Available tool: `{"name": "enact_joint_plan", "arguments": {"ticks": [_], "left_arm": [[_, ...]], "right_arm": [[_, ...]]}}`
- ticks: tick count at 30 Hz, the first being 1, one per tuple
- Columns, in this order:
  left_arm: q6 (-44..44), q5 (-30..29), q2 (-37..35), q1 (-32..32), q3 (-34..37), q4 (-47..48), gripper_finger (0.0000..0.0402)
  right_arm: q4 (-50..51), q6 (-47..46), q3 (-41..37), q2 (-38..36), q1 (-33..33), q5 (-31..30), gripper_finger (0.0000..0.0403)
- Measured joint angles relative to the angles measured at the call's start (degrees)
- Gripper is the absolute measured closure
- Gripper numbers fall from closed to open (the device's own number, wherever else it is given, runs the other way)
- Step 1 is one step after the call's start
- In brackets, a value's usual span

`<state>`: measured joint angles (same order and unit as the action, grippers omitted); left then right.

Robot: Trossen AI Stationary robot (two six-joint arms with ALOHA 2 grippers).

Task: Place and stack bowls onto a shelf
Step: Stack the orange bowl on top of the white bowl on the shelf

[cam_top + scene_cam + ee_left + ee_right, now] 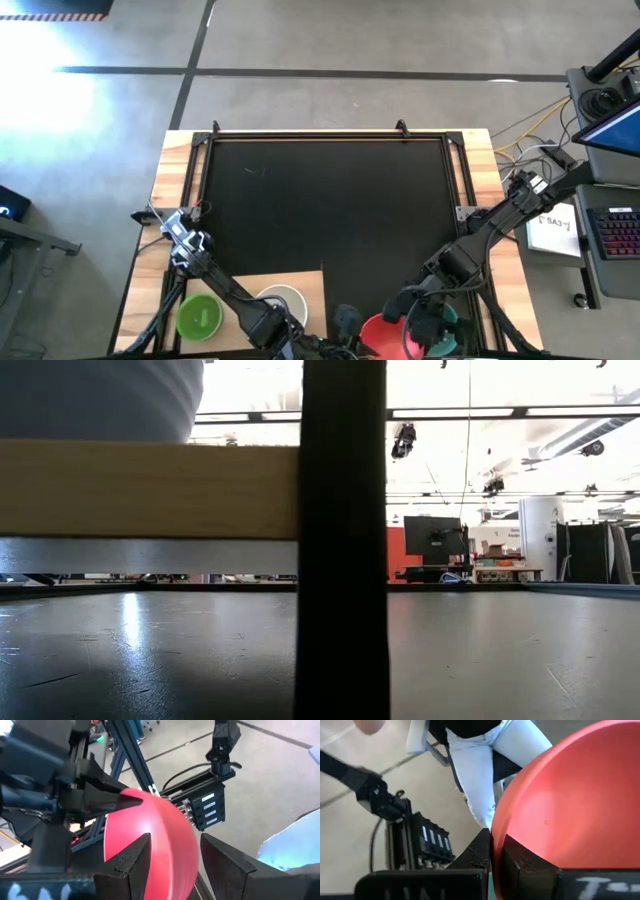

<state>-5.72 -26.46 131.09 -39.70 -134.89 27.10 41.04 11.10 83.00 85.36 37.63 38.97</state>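
Two grippers meet at the red bowl [380,335] by the table's near edge: our right gripper [492,851] pinches its rim, while our left gripper [172,857] stands open, fingers either side of it. The shelf [300,285] lies leftward, nearer the left arm. The bowl looks smooth and glossy.

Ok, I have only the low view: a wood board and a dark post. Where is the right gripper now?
Observer: The right gripper is low in the high view, shut on the rim of the red bowl.
Operator: And the left one?
Observer: The left gripper is open, with the red bowl in front of its fingers; whether it touches, I cannot tell.
Operator: Is anything on the shelf?
Observer: A green bowl and a white bowl sit side by side on the shelf.
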Motion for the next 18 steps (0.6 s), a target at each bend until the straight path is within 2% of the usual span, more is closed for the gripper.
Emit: {"name": "enact_joint_plan", "arguments": {"ticks": [6, 14, 18], "left_arm": [[0.7, 1.1, -0.1, 0.1, 0.0, 0.1, 0.0246], [5.2, 4.9, 0.0, 2.1, 0.5, -0.1, 0.0246], [7.5, 11.5, 0.0, 2.8, 0.5, -0.1, 0.0246]], "right_arm": [[-1.8, -2.0, 0.0, -0.4, 0.0, 0.0, 0.0394], [-2.8, 3.6, 0.0, -0.5, 0.0, 0.0, 0.0394], [-2.9, 6.5, 0.0, -0.5, 0.0, 0.0, 0.0394]]}}
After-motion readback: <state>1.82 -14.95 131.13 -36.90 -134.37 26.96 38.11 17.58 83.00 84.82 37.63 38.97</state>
